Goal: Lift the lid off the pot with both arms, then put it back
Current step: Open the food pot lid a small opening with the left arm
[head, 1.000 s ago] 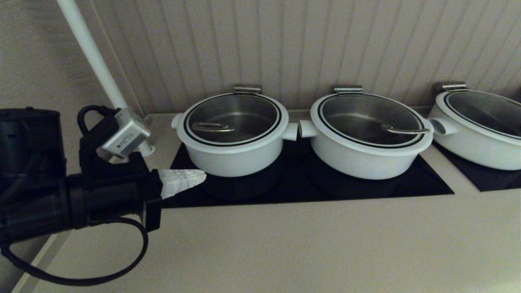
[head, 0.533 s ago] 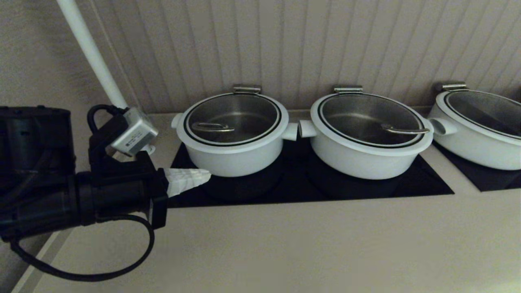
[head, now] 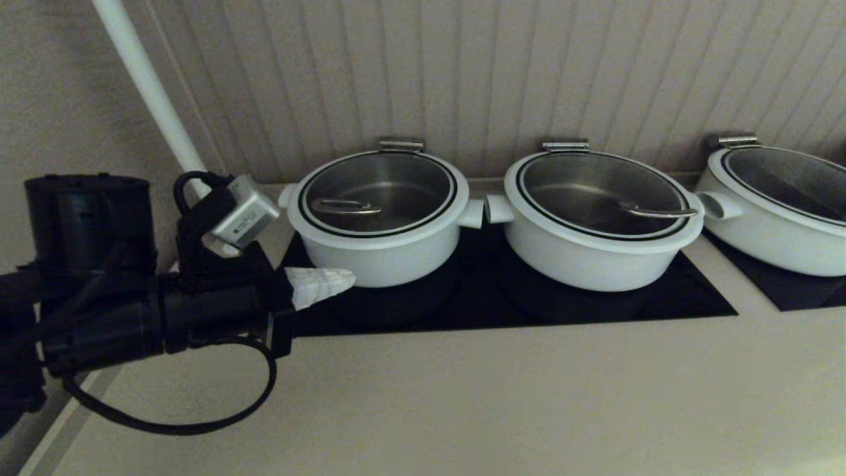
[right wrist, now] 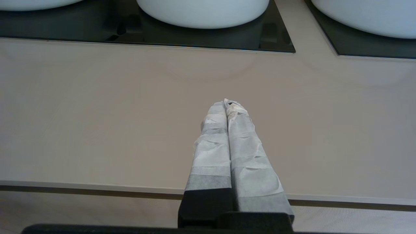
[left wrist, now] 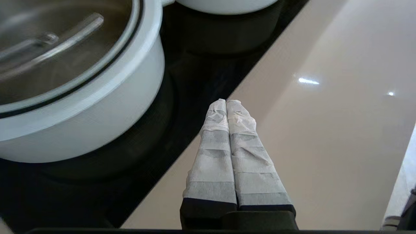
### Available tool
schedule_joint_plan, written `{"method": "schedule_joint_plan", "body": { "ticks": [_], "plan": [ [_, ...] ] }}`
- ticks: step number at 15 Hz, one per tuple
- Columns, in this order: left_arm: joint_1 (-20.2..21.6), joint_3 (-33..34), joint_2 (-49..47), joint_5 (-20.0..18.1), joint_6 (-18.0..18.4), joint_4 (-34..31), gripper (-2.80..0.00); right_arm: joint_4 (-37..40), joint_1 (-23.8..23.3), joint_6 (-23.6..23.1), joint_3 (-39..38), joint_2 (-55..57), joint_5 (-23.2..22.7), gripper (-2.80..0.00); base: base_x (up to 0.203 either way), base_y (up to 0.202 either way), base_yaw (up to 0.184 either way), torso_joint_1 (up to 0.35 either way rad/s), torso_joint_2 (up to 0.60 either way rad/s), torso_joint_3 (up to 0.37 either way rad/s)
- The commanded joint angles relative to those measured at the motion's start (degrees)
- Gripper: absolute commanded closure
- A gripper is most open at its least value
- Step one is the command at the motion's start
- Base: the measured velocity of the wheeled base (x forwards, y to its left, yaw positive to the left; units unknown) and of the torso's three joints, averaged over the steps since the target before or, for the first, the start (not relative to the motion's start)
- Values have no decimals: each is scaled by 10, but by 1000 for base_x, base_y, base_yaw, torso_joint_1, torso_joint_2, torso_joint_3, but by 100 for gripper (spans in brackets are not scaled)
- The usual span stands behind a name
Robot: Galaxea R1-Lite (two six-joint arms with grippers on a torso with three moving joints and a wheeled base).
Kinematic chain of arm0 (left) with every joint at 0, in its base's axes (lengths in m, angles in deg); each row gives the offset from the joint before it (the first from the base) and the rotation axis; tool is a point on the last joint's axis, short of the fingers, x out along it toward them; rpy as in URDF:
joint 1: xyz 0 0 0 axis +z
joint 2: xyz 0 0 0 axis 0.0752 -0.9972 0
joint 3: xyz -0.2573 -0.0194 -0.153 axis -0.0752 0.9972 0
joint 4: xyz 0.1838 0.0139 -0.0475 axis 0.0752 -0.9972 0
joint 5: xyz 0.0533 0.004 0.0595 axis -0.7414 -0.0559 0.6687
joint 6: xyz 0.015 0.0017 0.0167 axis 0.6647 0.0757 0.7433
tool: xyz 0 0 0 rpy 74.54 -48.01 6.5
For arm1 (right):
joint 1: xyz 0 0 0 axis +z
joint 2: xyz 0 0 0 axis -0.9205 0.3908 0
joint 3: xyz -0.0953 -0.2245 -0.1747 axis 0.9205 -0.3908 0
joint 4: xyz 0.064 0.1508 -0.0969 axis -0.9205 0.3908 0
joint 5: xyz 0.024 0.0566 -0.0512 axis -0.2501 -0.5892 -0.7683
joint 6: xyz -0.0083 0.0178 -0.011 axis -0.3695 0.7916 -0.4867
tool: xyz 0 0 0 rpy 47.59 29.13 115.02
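Observation:
The pot [head: 377, 259] is the left one, white and straight-sided, on the black cooktop [head: 476, 304]. The lid [head: 378, 192] sits on it, glass with a white rim and a slim steel handle [head: 345, 207]. My left gripper [head: 349, 280] is shut and empty, low at the pot's front left, its tips close to the pot wall. In the left wrist view the left gripper [left wrist: 226, 101] hangs over the cooktop's edge beside the pot [left wrist: 97, 107] and lid [left wrist: 65, 61]. My right gripper [right wrist: 226, 102] is shut and empty over the beige counter, out of the head view.
A wider white pot with lid [head: 595, 258] stands right beside the task pot, side handles nearly touching. A third pot [head: 773, 225] stands at far right on a second black plate. A white pole [head: 149, 86] leans behind my left arm. The beige counter [head: 496, 396] stretches in front.
My left arm has moved right and forward, bringing its shut gripper closer to the left pot's front wall. The pots and lids have not moved.

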State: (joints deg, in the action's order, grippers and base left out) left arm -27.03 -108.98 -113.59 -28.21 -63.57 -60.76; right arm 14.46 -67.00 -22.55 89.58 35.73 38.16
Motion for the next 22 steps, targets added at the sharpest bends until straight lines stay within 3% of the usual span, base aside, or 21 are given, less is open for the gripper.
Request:
{"method": "schedule_joint_plan", "body": {
  "ticks": [1, 8, 13, 18, 22],
  "plan": [
    [-5, -7, -21, -1, 0, 3, 0, 0, 0, 0, 0, 0, 0, 0, 0, 0, 0, 0, 0, 0],
    [-5, -28, -45, 31, -14, 7, 0, 0, 0, 0, 0, 0, 0, 0, 0, 0, 0, 0, 0, 0],
    [-5, -43, -60, 62, -44, 7, 0, 0, 0, 0, 0, 0, 0, 0, 0, 0, 0, 0, 0, 0],
    [-4, -85, -91, 81, -80, 7, 0, 0, 0, 0, 0, 0, 0, 0, 0, 0, 0, 0, 0, 0],
    [-4, -97, -109, 84, -84, 7, 0, 0, 0, 0, 0, 0, 0, 0, 0, 0, 0, 0, 0, 0]
  ]
}}
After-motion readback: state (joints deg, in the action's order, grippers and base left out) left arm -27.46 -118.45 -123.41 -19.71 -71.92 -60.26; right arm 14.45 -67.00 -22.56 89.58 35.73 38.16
